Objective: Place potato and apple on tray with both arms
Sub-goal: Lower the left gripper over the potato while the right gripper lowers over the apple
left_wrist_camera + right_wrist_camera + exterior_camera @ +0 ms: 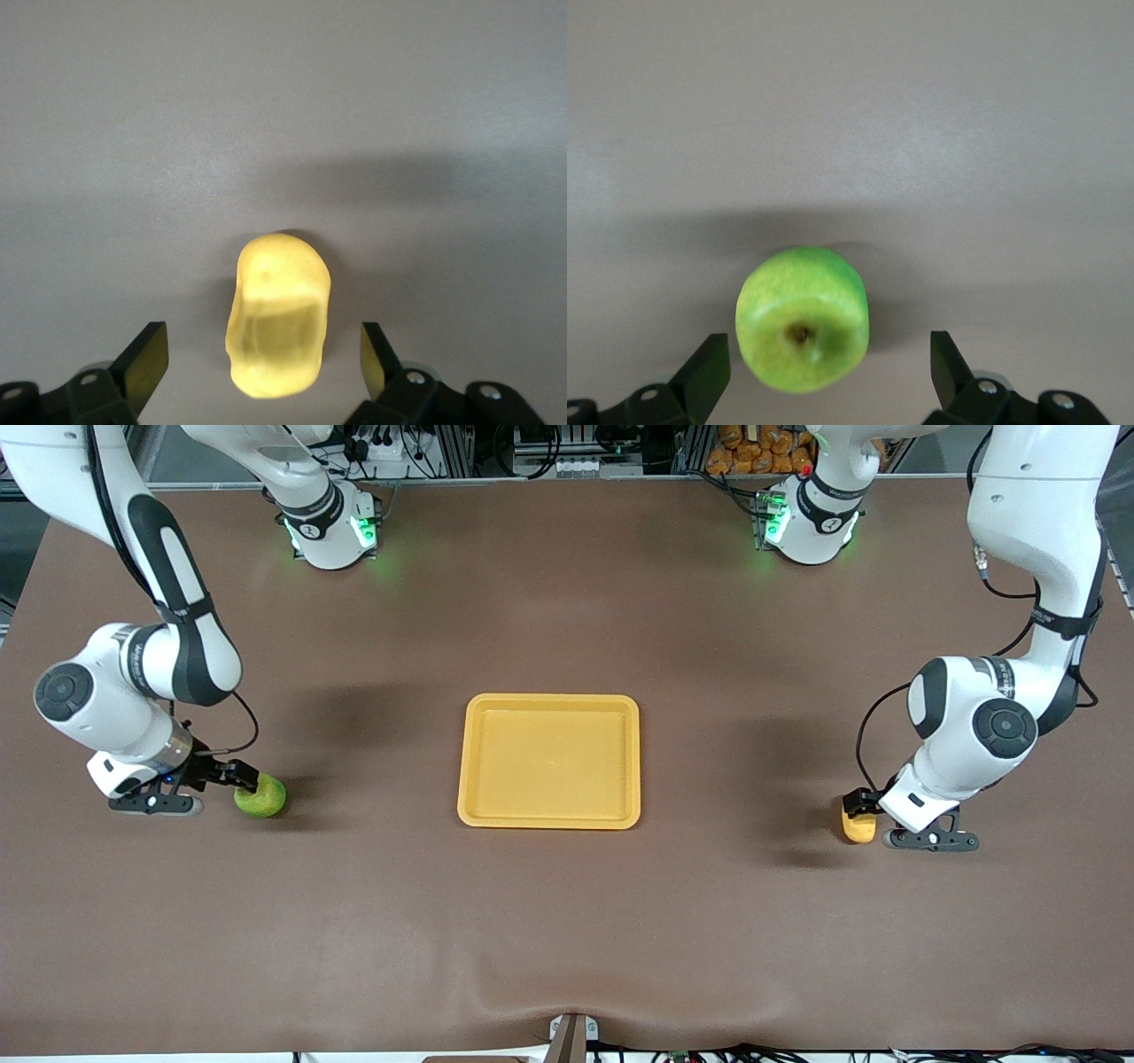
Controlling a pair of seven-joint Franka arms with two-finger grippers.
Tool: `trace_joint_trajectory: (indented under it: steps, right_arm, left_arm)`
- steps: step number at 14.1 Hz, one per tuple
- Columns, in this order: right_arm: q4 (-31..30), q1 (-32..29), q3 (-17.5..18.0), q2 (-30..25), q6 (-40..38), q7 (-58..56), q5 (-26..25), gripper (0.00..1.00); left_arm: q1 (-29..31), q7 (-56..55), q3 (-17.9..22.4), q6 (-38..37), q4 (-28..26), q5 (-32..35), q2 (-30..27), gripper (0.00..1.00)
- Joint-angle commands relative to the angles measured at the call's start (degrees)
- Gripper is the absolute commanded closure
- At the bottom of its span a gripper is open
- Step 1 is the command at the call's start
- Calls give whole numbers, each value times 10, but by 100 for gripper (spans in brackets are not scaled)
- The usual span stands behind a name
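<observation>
The green apple (260, 797) lies on the brown table toward the right arm's end. My right gripper (245, 779) is still above it and stands open. In the right wrist view the apple (803, 319) sits between the fingers of the right gripper (828, 361), nearer one finger, with gaps on both sides. The yellow potato (858, 825) lies toward the left arm's end. My left gripper (860, 807) is low over it. In the left wrist view the potato (278, 328) lies between the open fingers of the left gripper (264, 354), touching neither. The yellow-orange tray (549, 701) rests mid-table with nothing on it.
Both arm bases (328, 527) (811, 522) stand along the table's edge farthest from the front camera. The brown mat bulges slightly near a small clamp (571, 1036) at the nearest edge. Bare table lies between each fruit and the tray.
</observation>
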Motion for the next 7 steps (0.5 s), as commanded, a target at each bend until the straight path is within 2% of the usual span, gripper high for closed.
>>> trace_joint_trajectory:
  steps: [1, 7]
  right_arm:
    - [33, -2, 4, 32, 0, -2, 53, 0]
    - [41, -5, 4, 53, 0, -3, 73, 0]
  left_arm:
    - [6, 8, -4, 7, 9, 11, 12, 6]
    - [2, 8, -5, 7, 8, 11, 22, 15]
